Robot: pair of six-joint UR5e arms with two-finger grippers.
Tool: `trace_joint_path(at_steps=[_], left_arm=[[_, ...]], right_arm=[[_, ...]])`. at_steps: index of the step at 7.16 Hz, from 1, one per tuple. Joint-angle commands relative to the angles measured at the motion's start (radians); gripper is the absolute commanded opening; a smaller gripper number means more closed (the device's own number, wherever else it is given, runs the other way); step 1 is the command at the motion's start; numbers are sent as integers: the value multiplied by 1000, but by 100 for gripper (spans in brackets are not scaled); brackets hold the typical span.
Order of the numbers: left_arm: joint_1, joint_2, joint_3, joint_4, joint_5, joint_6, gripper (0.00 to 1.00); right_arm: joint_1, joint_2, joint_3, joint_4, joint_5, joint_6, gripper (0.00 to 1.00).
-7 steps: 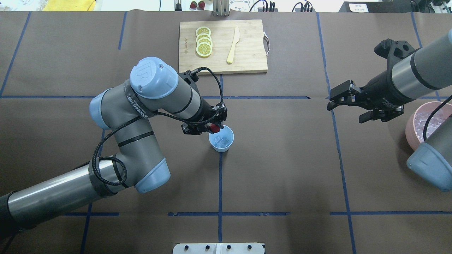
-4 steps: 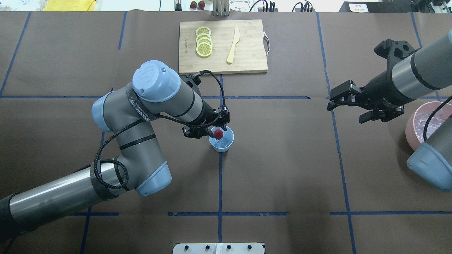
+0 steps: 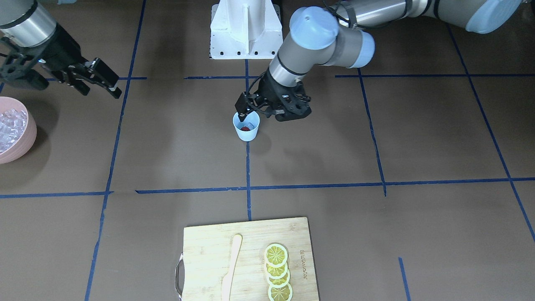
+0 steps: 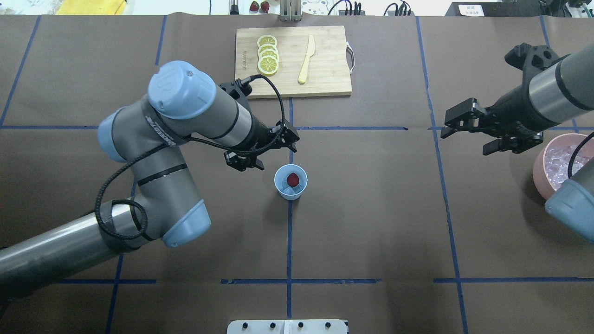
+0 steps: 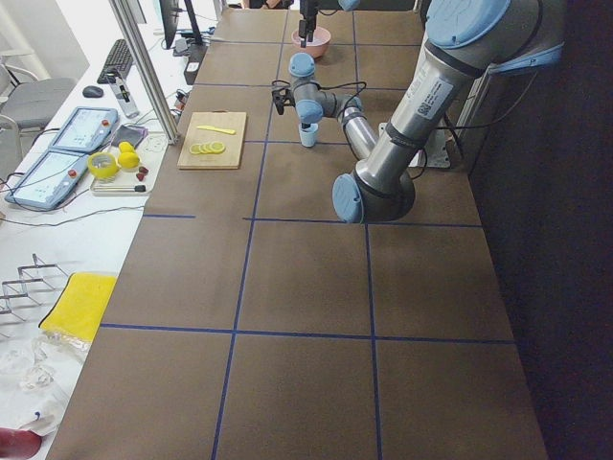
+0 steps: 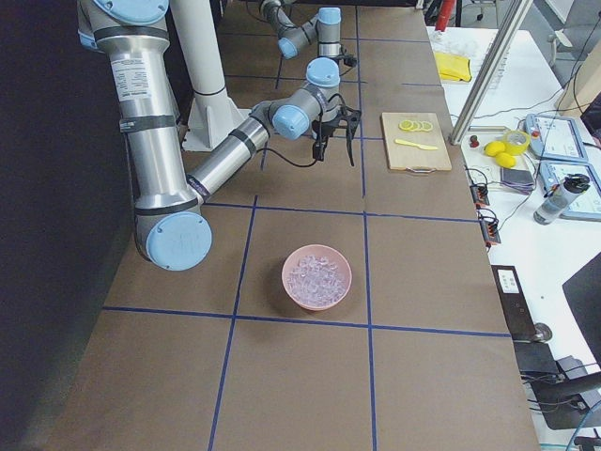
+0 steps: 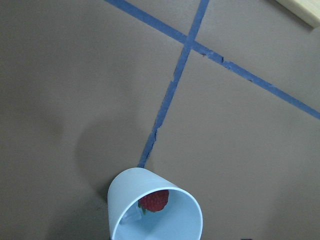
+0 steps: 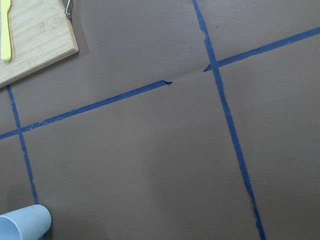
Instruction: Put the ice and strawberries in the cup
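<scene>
The cup [image 4: 291, 196] holds a strawberry [image 4: 292, 178] on ice [image 4: 288, 189].

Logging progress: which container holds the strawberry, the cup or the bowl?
The light-blue cup at mid-scene: the red strawberry lies inside it. The pink bowl, off to the side, holds only ice.

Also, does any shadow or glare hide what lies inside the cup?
Overhead exterior: the cup is evenly lit, the strawberry clear, the ice faint. Left wrist: sharp, a soft shadow beside the cup. Exterior left: too small to tell.
</scene>
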State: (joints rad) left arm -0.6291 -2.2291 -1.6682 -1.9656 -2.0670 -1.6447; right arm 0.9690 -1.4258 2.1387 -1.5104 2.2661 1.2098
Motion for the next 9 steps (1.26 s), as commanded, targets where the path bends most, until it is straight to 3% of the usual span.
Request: trace_joint_path(at_steps=[1,2,3,5,6,7,9], left_arm=[[-123,203,-117,5,-98,273,86],[-185,327,-183,14,-138,425,86],[-255,506,-256,16,-165,633,86],[-433,766,-257,17,-202,1114,86],[-519,855,-239,31,-196,1346,87],[-600,877,-252,63,-200,1394,87],[-780,846,-272,282,-209,1584,88]], right_arm=[[136,-97,-11,-2,64,-248,100],[211,-131,-20,-48,73,-423,100],[287,-131,-22,-167,84,-616,100],[393,-117,-20,-371,84,-903,100],[393,-117,-54,-382,82,-961,100],[392,-117,-78,-383,75,-969,100],[395,-127,-74,-383,72,-974,100]])
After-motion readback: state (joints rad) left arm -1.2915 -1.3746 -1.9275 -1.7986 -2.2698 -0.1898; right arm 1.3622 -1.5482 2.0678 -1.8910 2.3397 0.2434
